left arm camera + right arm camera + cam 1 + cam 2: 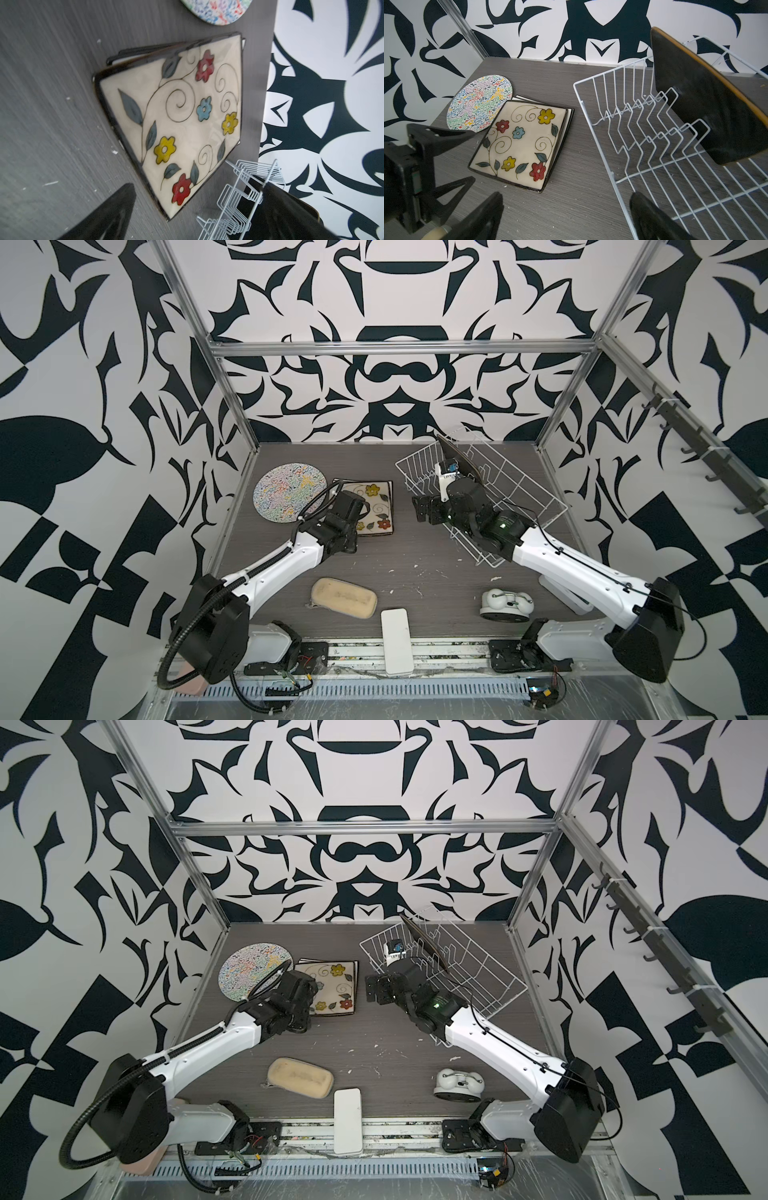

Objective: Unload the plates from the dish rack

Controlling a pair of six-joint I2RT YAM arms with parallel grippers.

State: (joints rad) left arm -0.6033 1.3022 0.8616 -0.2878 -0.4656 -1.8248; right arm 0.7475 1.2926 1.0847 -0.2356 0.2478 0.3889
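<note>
**One dark plate in the rack, both pincers wide and empty**

In both top views we find the dish rack [519,493] right of centre, set at an angle on the grey table [415,580]. A single dark plate [457,458] stands on edge between the prongs at the rack's far end.

Left of centre, the round squiggle plate [289,492] lies flat on the table. Just beside it the flowered plate [376,499] lies face up on top of another square plate, whose rim peeks out beneath it.

We see the left gripper [473,155] at the lower left of the right wrist view. It is by the edge of the flowered plate, jaws apart, nothing between them.

The right gripper [566,195] also has its jaws spread wide and holds nothing. One finger is over bare table and the other is at the rack's near side.

At lower centre of both top views a beige sponge [344,597] and a white block [397,641] sit well apart from the plates.
</note>
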